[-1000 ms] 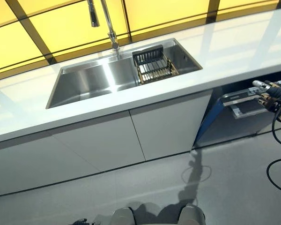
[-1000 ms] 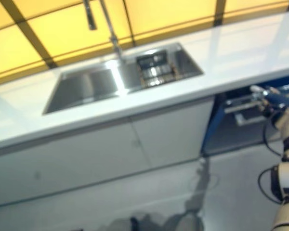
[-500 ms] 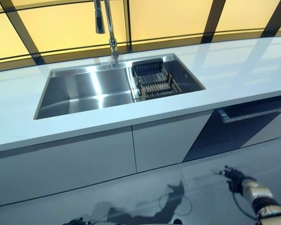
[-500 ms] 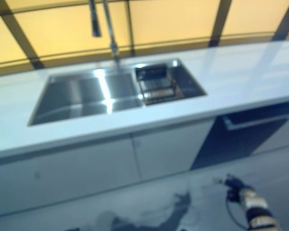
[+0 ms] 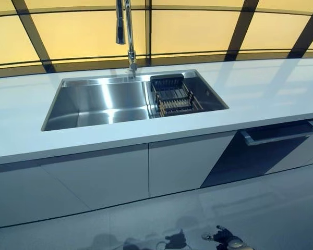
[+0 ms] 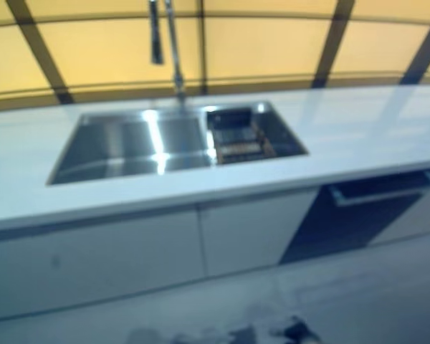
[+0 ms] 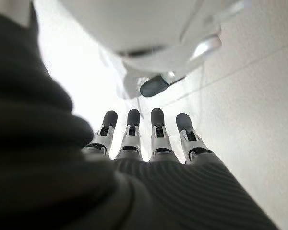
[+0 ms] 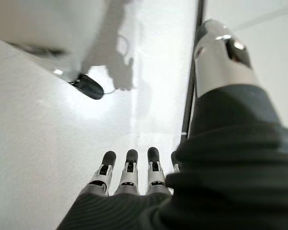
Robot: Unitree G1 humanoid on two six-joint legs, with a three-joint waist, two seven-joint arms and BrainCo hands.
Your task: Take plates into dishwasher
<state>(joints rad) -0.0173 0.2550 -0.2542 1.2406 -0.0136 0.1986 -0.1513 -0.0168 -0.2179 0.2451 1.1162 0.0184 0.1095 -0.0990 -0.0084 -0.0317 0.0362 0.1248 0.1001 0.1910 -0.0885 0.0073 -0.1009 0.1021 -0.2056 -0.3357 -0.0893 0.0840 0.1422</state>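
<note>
No plate can be made out in any view. A dark dish rack (image 5: 173, 96) sits in the right part of the steel sink (image 5: 94, 101). The dishwasher (image 5: 255, 153) is under the counter at the right, its dark door shut behind a silver handle bar (image 5: 281, 134). My right hand (image 5: 225, 241) hangs low over the floor, well away from the dishwasher; its fingers (image 8: 129, 170) are straight and hold nothing. My left hand (image 7: 144, 136) also points at the floor with straight, empty fingers.
A tall faucet (image 5: 128, 36) rises behind the sink. The white counter (image 5: 261, 86) runs the full width, with white cabinet doors (image 5: 120, 174) beneath it. Grey floor (image 5: 261, 208) lies in front of the cabinets.
My right hand has left the dishwasher's handle and dropped towards the floor. The camera has swung, so the whole scene has shifted.
</note>
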